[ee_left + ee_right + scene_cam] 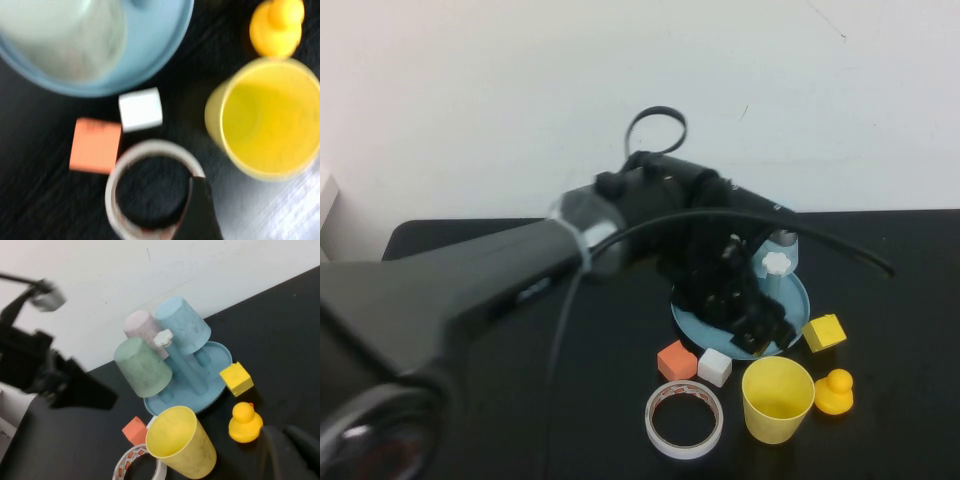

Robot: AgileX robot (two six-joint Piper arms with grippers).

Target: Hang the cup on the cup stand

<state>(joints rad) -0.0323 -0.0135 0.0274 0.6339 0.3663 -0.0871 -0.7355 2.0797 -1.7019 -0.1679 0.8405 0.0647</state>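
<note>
The yellow cup point(778, 398) stands upright, mouth up, on the black table just in front of the cup stand point(794, 302). It also shows in the left wrist view point(270, 120) and the right wrist view point(182, 442). The stand is a round light-blue tray with a white-capped peg point(776, 263). My left gripper point(758, 328) hovers over the stand's front edge, behind and left of the cup, empty. One of its fingers point(200, 210) shows over the tape roll with bare table beside it. My right gripper point(287, 442) is high above the table, fingers together, empty.
A pale green cup point(142, 367), a light blue cup point(182, 325) and a pinkish cup point(141, 324) hang on the stand. A yellow duck point(834, 392), yellow cube point(824, 332), white cube point(715, 367), orange cube point(676, 360) and tape roll point(684, 419) lie around the yellow cup.
</note>
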